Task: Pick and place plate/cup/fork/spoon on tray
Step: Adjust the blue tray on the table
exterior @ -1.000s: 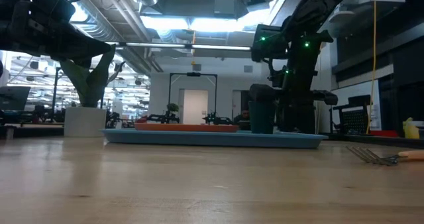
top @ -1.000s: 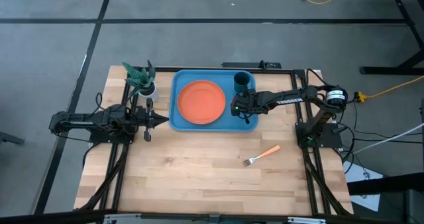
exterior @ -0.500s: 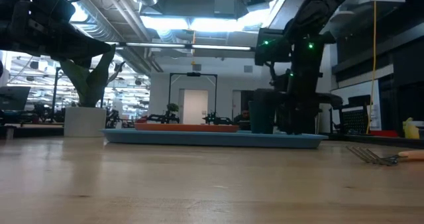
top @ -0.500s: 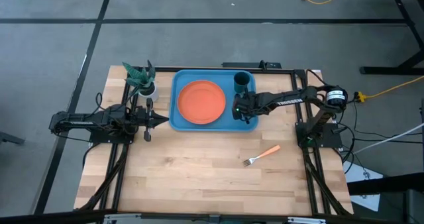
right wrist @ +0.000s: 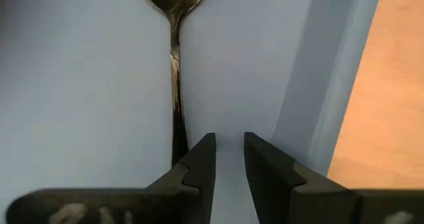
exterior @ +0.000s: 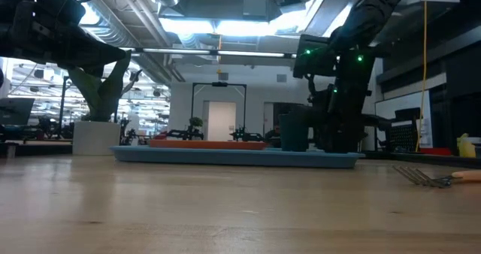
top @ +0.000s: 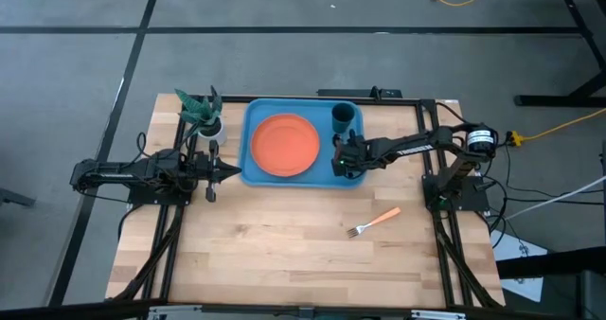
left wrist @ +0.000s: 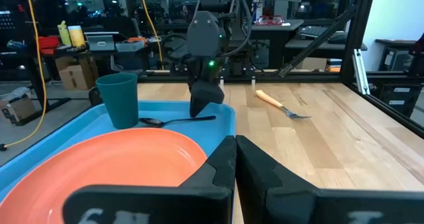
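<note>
The light-blue tray (top: 254, 121) lies at the table's far middle. On it are the orange plate (top: 284, 145), the teal cup (top: 343, 118) in the far right corner, and the dark spoon (right wrist: 174, 65) lying flat beside the cup (left wrist: 118, 101). My right gripper (top: 343, 159) points down over the tray's right end, its fingers a little apart, with the spoon's handle (left wrist: 199, 118) just beside them. The fork (top: 372, 222) lies on the bare wood near the right. My left gripper (top: 225, 171) is shut and empty at the tray's left edge. My right gripper (right wrist: 230, 154) comes from above with its fingertips (left wrist: 201, 108) low at the tray floor. The spoon's handle (right wrist: 177, 144) runs past the outer side of one finger, not between the two. Whether the finger touches the handle or the tray, I cannot tell.
A small white pot with a green plant (top: 208, 121) stands left of the tray at the far left. Bare wooden table spreads across the near half around the fork (exterior: 432, 177). Dark frame rails run along both table sides.
The tray with the plate, cup and spoon has slid a little toward the table's left edge. My right gripper has shifted slightly toward the near edge, staying low over the tray's right end.
</note>
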`<state>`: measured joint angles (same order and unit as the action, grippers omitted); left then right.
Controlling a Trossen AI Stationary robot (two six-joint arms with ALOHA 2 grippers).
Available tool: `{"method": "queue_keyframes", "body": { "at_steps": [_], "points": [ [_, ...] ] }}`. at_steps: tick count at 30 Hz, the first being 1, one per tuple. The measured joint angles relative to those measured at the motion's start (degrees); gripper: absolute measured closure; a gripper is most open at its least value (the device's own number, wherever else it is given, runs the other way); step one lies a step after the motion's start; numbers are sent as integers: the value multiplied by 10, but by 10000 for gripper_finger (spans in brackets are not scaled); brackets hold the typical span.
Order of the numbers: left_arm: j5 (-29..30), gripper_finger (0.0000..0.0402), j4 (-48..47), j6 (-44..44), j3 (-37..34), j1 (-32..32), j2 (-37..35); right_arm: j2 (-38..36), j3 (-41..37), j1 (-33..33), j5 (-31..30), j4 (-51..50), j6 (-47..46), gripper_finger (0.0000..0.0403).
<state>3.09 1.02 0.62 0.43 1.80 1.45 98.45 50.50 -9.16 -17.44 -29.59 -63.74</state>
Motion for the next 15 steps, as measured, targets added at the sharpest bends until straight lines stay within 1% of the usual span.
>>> {"method": "queue_keyframes", "body": {
  "at_steps": [6, 15],
  "points": [
    [0, 401, 0, 0, 0, 0, 0, 2, 10, 7, 1, 1, 12, 319],
    [0, 401, 0, 0, 0, 0, 0, 2, 11, 6, -7, -52, -5, 319]
  ]
}}
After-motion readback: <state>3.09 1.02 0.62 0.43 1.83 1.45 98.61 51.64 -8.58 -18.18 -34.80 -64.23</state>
